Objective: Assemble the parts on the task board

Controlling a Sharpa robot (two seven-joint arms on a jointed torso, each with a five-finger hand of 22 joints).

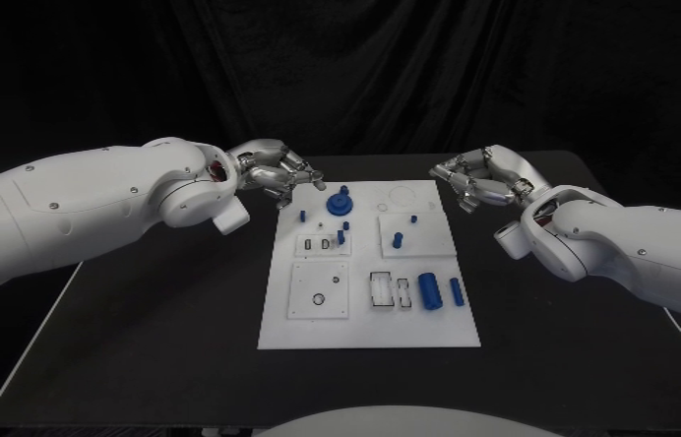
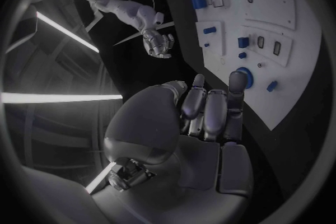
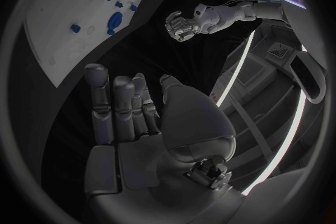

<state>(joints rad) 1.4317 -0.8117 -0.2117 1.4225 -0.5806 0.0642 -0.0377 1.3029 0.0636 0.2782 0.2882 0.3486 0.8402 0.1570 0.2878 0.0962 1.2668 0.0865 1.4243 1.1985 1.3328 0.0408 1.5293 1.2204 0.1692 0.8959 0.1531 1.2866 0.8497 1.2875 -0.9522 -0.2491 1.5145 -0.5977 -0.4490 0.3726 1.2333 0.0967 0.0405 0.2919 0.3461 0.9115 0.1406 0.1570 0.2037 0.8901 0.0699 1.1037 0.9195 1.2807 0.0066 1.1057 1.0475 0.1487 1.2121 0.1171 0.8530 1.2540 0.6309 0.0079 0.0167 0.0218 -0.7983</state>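
Left hand [image 1: 273, 175] hovering just off the board's [image 1: 284, 329] far left corner, fingers loosely apart, nothing held. Nearest to it: the round blue knob [image 1: 338, 204] standing upright near the board's far edge, toward the board's middle from that hand, with a small blue peg [image 1: 304, 215] lying just beside the left edge. Judged the likeliest first target for the left hand, being closest.

Further across the board, short blue pegs [image 1: 342, 231] standing upright by the slotted plate [image 1: 324, 244], another small piece [image 1: 401, 239] on the neighbouring square.

Toward the board's near right: two blue cylinders, the thicker [image 1: 429, 289] and the thinner [image 1: 457, 292], lying flat side by side, long axes running from the near edge to the far edge, beside a rectangular slot [image 1: 382, 289]. Well apart from both hands, though closer to the right arm's side.

Right hand [image 1: 480, 179] poised off the board's far right corner, fingers part-curled and apart, empty.
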